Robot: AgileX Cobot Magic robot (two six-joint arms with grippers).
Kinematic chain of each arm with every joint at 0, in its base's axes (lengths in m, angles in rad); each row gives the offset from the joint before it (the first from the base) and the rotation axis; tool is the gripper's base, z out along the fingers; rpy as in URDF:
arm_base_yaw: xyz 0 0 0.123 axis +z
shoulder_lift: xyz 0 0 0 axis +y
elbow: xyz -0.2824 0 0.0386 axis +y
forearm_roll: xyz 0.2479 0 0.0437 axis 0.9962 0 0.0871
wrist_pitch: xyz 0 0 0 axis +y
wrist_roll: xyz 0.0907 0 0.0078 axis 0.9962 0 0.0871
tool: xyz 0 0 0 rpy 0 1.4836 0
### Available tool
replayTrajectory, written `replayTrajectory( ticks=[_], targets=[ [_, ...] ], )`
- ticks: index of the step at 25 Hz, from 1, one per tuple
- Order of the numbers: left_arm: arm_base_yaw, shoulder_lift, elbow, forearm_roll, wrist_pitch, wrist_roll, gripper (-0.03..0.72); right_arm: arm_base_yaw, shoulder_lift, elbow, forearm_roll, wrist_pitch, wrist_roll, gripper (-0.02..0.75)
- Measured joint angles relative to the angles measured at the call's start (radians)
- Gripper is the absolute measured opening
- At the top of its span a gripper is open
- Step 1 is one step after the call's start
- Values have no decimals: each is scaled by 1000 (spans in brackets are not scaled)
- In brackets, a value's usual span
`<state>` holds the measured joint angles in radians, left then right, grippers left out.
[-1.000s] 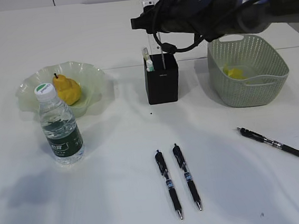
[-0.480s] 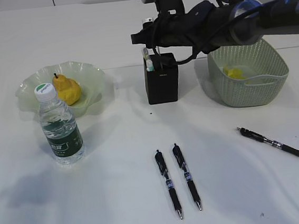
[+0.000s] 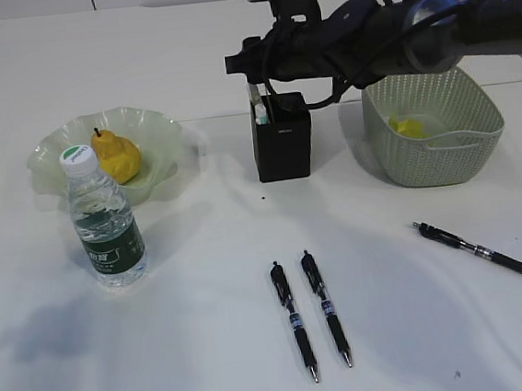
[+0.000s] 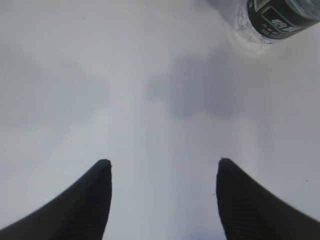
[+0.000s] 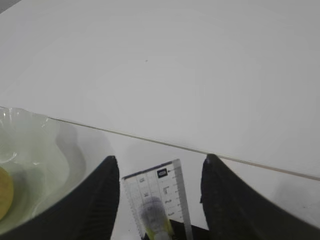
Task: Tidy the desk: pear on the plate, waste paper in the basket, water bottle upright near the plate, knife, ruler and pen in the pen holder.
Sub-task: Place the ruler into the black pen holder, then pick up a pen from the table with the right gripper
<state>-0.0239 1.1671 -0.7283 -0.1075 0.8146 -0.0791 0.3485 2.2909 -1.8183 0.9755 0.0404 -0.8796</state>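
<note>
A yellow pear (image 3: 117, 157) lies on the green plate (image 3: 158, 131). A water bottle (image 3: 104, 220) stands upright in front of the plate. The black pen holder (image 3: 283, 147) holds a white-and-green knife (image 3: 258, 103) and a clear ruler (image 5: 160, 195). Yellow waste paper (image 3: 410, 127) lies in the basket (image 3: 442, 155). Three pens lie on the table: two side by side (image 3: 294, 320) (image 3: 326, 307), one at the right (image 3: 476, 250). My right gripper (image 3: 234, 64) (image 5: 159, 158) is open just above the holder, with the ruler's top between its fingers, untouched. My left gripper (image 4: 162, 162) is open and empty over bare table.
The bottle's base (image 4: 280, 17) shows at the top right of the left wrist view. The plate's edge (image 5: 30, 150) and a bit of the pear (image 5: 4, 192) show at the left of the right wrist view. My right arm stretches over the basket.
My right gripper has come down a little toward the pen holder; it is still moving. Nothing on the table has shifted.
</note>
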Motion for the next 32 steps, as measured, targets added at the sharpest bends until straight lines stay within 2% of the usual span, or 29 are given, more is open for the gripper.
replayTrajectory(
  ticks=[6,10,14,16,19,22,24,28,32],
  targets=[
    [0,0,0,0,4,0,467,0,-97,0,4,47,0,395],
    [0,0,0,2,4,0,467,0,-168,0,-11,155,0,395],
    [0,0,0,3,4,0,467,-1,-232,0,-86,280,18,396],
    [0,0,0,6,4,0,467,-1,-272,0,-176,330,94,396],
    [0,0,0,8,6,0,467,-1,-326,0,-374,424,278,396],
    [0,0,0,10,6,0,467,-1,-357,0,-637,590,517,396],
    [0,0,0,18,8,0,467,-1,-370,0,-761,719,638,396],
    [0,0,0,26,23,0,467,-1,-395,0,-888,947,731,397],
    [0,0,0,28,34,0,467,-1,-420,0,-964,1066,748,397]
  ],
)
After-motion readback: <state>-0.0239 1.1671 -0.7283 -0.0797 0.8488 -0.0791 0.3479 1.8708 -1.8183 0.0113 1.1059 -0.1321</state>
